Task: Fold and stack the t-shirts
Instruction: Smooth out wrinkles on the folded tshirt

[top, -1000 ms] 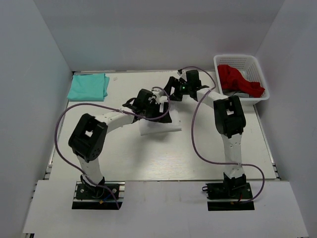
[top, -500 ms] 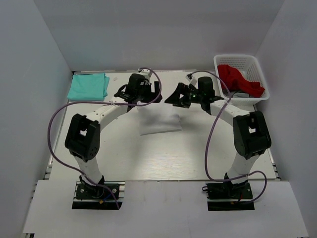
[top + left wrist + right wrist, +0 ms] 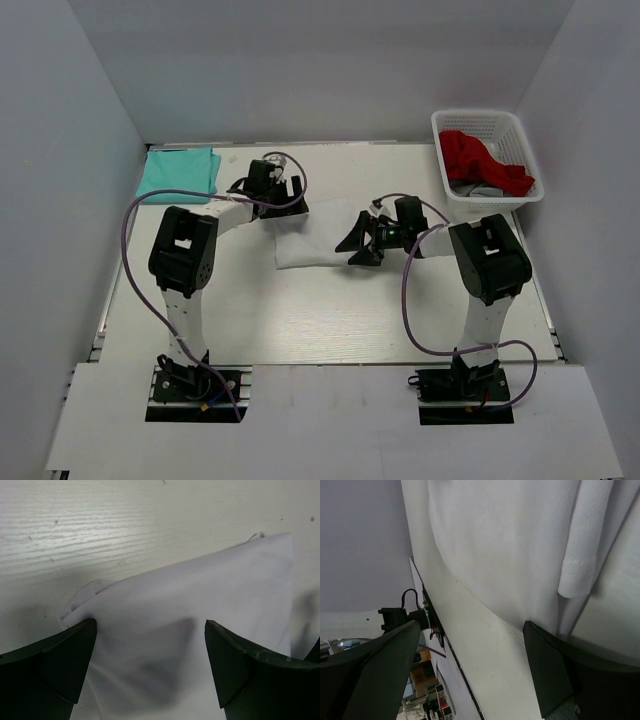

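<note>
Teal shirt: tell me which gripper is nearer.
Left. The left gripper is a short way right of the teal shirt; the right gripper is farther right, across the white shirt.

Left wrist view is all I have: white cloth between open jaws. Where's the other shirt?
Observer: The folded mint-teal t-shirt lies at the far left corner of the white table, apart from the thin white t-shirt.
Operator: And the right arm?
Observer: The right gripper is at the white shirt's right edge, jaws open.
Operator: Anything else out there?
Observer: A white plastic basket at the far right holds red cloth.
</note>
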{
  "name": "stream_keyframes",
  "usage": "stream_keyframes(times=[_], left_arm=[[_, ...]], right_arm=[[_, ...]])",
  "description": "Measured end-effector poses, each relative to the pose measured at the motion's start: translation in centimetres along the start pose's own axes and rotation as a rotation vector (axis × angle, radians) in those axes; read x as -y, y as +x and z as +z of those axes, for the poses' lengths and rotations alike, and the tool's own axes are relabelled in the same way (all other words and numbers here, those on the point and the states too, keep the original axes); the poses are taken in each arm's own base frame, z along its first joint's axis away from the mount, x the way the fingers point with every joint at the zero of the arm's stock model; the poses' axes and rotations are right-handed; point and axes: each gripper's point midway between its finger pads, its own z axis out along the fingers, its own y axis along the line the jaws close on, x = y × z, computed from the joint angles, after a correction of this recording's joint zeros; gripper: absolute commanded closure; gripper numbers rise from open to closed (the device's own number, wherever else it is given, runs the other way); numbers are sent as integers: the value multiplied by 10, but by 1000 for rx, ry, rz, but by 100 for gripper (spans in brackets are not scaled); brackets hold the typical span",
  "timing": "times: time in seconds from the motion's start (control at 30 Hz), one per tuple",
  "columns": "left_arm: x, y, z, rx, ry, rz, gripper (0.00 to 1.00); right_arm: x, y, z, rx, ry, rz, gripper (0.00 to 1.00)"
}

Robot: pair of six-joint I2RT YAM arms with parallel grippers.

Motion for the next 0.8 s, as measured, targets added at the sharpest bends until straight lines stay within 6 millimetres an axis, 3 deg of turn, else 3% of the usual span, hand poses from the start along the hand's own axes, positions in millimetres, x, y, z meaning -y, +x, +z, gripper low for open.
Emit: stream_keyframes(times=[0.27,0.33,0.5,0.57,0.63,0.8], left_arm=[[4,-5,-34,-18,-12,-12,0],[10,-15,-51,7,-32,-10,0],[21,-28,-104,85,-60,-85,0],[17,-22,-115,78,-97,-126,0],[11,-13,-115,54,-126,-162,0],[-13,37,-96,-88,-216,-223,0]], right_arm=[[-13,-17,-3,40,48,-86,10],[-30,-22,-14,79,62,-146,10],[-97,-37,-60,265,59,-369,10],[-114,-38,-76,322,68,-420,10],[-118,-39,-84,351,90,-435,10],[-97,-26,-88,338,167,-381,10]])
